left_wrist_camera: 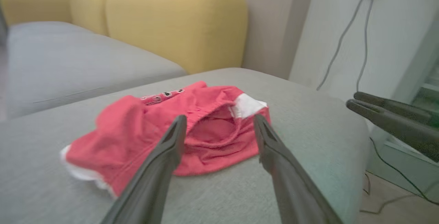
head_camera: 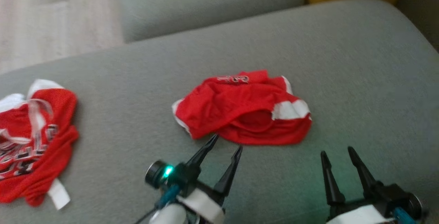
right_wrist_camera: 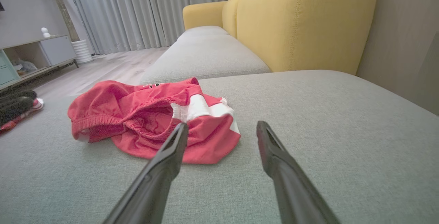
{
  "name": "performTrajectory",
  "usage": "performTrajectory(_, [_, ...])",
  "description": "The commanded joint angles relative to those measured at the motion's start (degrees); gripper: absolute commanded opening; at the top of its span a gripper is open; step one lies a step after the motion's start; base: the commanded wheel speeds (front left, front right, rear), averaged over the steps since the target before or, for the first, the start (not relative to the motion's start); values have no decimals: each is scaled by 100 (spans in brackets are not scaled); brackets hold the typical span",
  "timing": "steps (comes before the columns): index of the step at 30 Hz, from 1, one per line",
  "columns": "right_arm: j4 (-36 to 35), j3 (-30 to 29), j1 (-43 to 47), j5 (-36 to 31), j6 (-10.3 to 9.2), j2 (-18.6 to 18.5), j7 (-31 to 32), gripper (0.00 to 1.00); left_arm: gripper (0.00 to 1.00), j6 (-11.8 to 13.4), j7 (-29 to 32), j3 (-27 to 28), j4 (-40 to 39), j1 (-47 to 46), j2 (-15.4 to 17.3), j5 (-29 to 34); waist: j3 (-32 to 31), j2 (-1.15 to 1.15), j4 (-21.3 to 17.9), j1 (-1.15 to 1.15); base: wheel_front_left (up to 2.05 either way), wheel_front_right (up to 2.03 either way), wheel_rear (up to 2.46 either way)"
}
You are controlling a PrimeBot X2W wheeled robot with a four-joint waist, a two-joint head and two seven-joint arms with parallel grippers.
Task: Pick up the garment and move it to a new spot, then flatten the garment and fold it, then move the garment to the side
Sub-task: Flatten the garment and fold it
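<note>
I'm getting soft, even room light, with only a faint shadow under the red garment [head_camera: 240,114]. My head view is smeared by motion blur, but the left wrist view is less so (the cloth's edges stay fairly clear). The right wrist view is sharp, though lines lean near its edges.

Edges and blur eat the detail.
The jersey [head_camera: 34,141] runs off the head view's left edge; the print on the shorts [head_camera: 243,109] smears, unreadable. Left wrist view is soft all over, and the right gripper [left_wrist_camera: 350,99] there is cut by the right edge.
</note>
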Motion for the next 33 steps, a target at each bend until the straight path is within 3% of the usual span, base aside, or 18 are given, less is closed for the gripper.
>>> performTrajectory(1, [-202, 166, -284, 43, 39, -44, -22, 100, 100, -8, -53, 103, -104, -359, -37, -80, 413, 0, -445, -1, 0, 0, 0])
performTrajectory(11, [-151, 390, -568, 147, 39, -44, -22, 100, 100, 90, 343, -1061, 977, -1824, -37, -1859, 883, 0, -1298, -1, 0, 0, 0])
performTrajectory(15, [-160, 411, -600, 191, 39, -44, -22, 100, 100, 256, 578, -1374, 1295, -2220, -37, -2418, 1013, 0, -1453, -1, 0, 0, 0])
performTrajectory(22, [-177, 482, -690, 252, 39, -44, -22, 100, 100, 467, 400, -1637, 1665, -2722, -37, -3017, 1240, 0, -1553, -1, 0, 0, 0])
performTrajectory(23, [-173, 494, -702, 255, 39, -44, -22, 100, 75, 471, 373, -1686, 1709, -2774, -37, -3072, 1259, 0, -1558, -1, 0, 0, 0])
performTrajectory(24, [-169, 504, -711, 259, 39, -44, -22, 100, 25, 469, 347, -1738, 1750, -2823, -37, -3126, 1273, 0, -1561, -1, 0, 0, 0])
performTrajectory(25, [-165, 510, -718, 261, 39, -44, -22, 100, 0, 475, 316, -1781, 1784, -2871, -37, -3176, 1285, 0, -1562, -1, 0, 0, 0])
performTrajectory(33, [-100, 457, -718, 233, 39, -44, -22, 100, 0, 334, 123, -2312, 1664, -3442, -37, -3421, 1042, 0, -1457, -1, 0, 0, 0])
